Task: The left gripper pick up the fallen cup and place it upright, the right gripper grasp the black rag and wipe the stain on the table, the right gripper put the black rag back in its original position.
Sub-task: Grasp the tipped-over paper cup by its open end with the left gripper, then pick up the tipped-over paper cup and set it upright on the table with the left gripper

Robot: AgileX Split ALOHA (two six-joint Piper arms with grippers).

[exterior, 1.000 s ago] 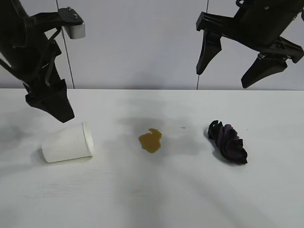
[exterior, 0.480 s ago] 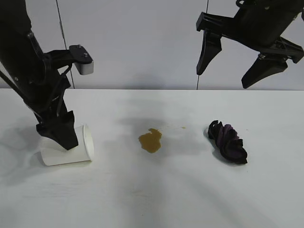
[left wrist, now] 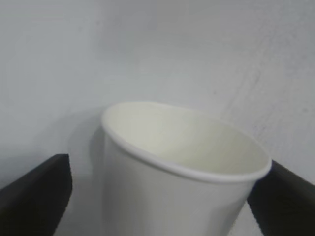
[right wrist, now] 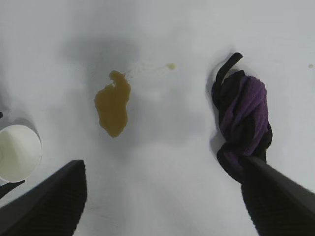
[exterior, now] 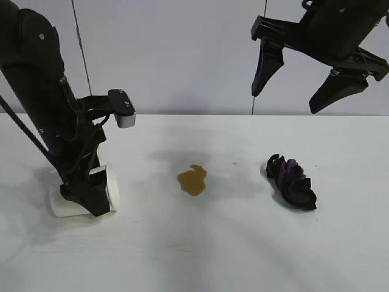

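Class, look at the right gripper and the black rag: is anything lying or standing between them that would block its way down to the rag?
Nothing visible does. The right gripper hangs open above the rag, with only air between them. The stain and the cup lie off toward the left arm's side of the table.

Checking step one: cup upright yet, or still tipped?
Tipped. The cup lies on its side on the table, its mouth facing the stain; the left gripper straddles it.
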